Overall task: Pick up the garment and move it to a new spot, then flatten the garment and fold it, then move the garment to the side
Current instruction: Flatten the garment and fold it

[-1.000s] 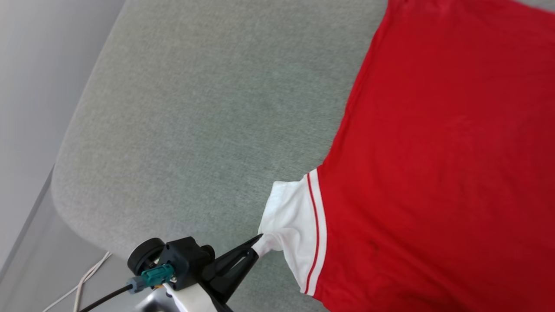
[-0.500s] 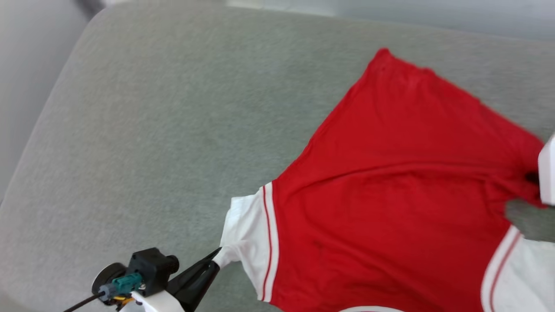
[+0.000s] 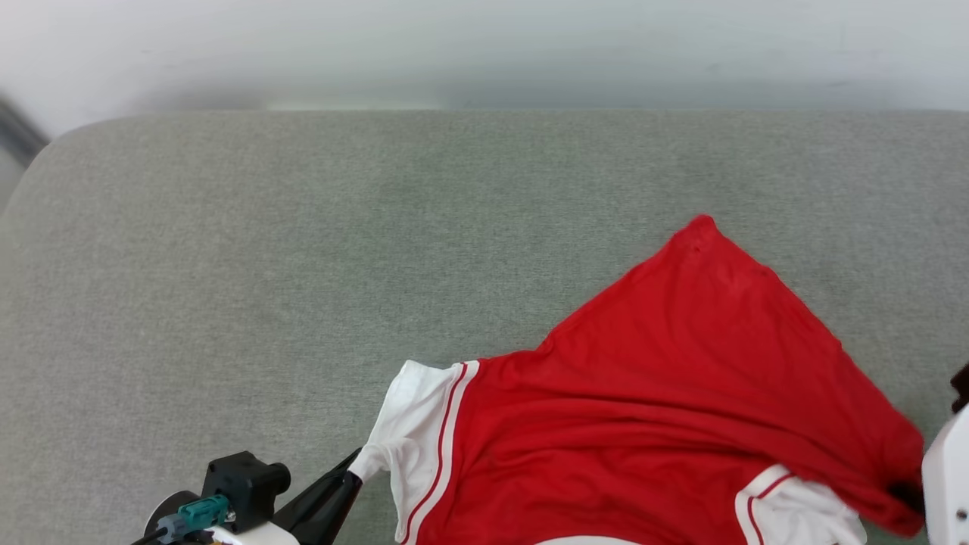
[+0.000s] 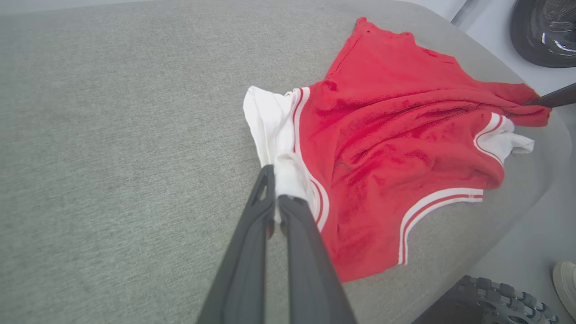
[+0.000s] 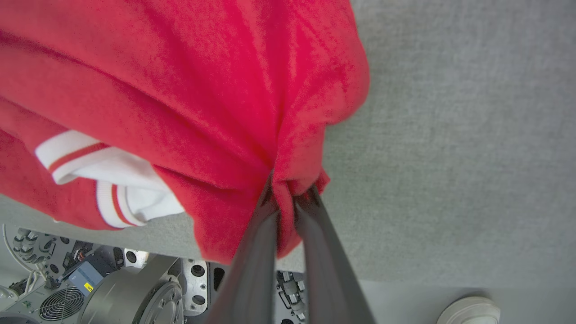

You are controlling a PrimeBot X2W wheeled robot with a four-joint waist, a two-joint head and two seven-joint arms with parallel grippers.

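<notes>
The garment is a red jersey with white sleeves and red-white striped trim, lying plain side up on the grey cushion at the near right. My left gripper is shut on the tip of its white left sleeve. My right gripper, at the right edge of the head view, is shut on a bunched red corner, pulled over the other white sleeve. The cloth is creased between the two grips.
The grey cushion stretches bare to the left and far side. Its rounded near edge lies close under my grippers, with my wheeled base below it. A shoe stands on the floor at the right.
The camera has swung, so the cushion's far edge and wall show. The right-hand red corner has been drawn in over the white sleeve. Both grips hold.
</notes>
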